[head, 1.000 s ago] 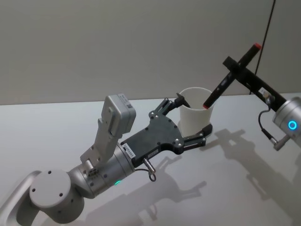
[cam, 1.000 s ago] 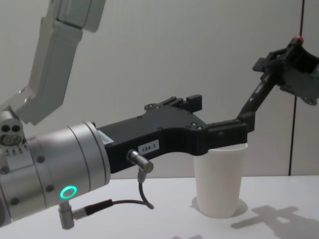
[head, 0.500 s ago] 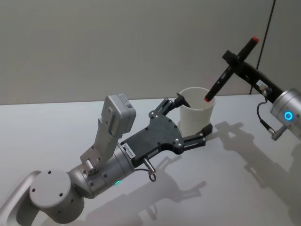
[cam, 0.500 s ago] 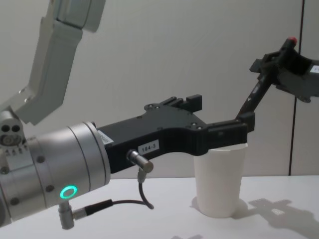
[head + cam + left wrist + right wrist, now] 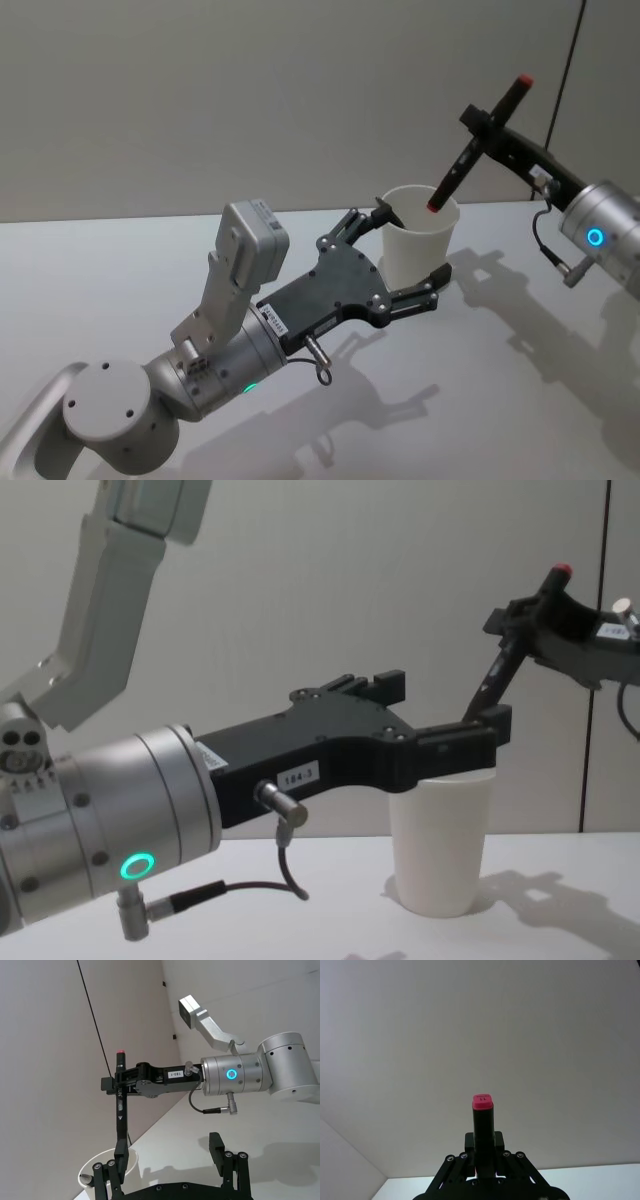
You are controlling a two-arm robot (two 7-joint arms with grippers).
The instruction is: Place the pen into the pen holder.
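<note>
pen in right hand (tilted) above pen holder

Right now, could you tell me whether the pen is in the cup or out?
Out: the black, red-capped pen hangs tilted above the white paper cup, held by the right tool.

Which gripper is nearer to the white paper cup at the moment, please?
Left. The left gripper is close to the paper cup, jaws open and empty. The right gripper is above it, holding the pen tilted over the rim.
</note>
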